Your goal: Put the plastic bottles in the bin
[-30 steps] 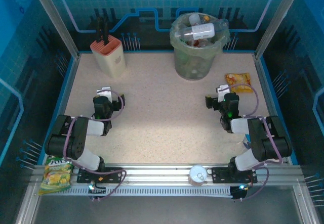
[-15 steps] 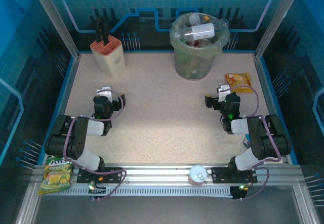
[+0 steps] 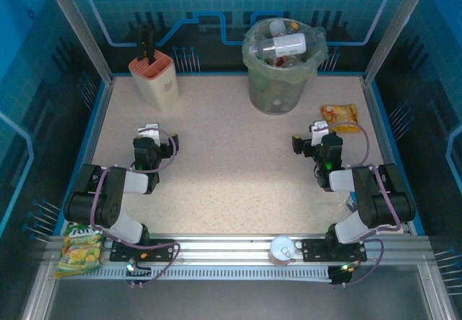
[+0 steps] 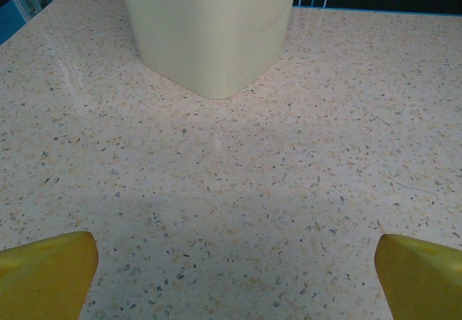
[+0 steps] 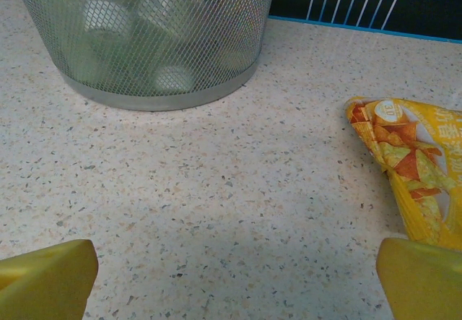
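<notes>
The bin [image 3: 277,81] is a round grey mesh bucket with a greenish liner, standing at the back of the table. Several plastic bottles [image 3: 284,44] lie piled inside it, a white-labelled one on top. In the right wrist view the bin [image 5: 144,53] is close ahead on the left, with bottles [image 5: 108,20] dimly visible through the mesh. My left gripper [image 3: 149,135] rests low at mid-left; its jaws [image 4: 234,277] are open over bare table. My right gripper [image 3: 318,135] rests at mid-right, and its jaws [image 5: 234,277] are also open and empty.
A peach knife block [image 3: 155,80] stands at the back left, straight ahead of the left gripper [image 4: 209,31]. A yellow-orange snack bag [image 3: 339,113] lies just right of the right gripper [image 5: 419,161]. Another snack bag [image 3: 79,246] and a small round white-topped object [image 3: 281,250] sit on the front rail.
</notes>
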### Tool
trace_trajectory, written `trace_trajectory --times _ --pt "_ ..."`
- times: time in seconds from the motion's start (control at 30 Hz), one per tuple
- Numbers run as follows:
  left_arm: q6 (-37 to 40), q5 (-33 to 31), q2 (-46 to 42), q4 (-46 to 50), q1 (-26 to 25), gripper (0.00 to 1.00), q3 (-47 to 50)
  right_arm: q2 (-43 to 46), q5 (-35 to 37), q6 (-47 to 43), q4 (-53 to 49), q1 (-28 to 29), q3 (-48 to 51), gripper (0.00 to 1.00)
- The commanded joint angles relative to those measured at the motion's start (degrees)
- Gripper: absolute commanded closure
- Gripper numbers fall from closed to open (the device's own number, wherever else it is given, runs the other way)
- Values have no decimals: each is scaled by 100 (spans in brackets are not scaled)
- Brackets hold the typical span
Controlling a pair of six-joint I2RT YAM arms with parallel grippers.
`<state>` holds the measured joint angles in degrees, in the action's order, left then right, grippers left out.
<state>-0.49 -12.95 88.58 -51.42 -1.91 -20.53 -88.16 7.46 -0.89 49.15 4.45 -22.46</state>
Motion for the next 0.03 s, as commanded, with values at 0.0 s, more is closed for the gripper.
trace_trajectory --times 0.0 --pt "-74 126 12 -200 50 1 -99 -33 332 -32 551 151 128 0"
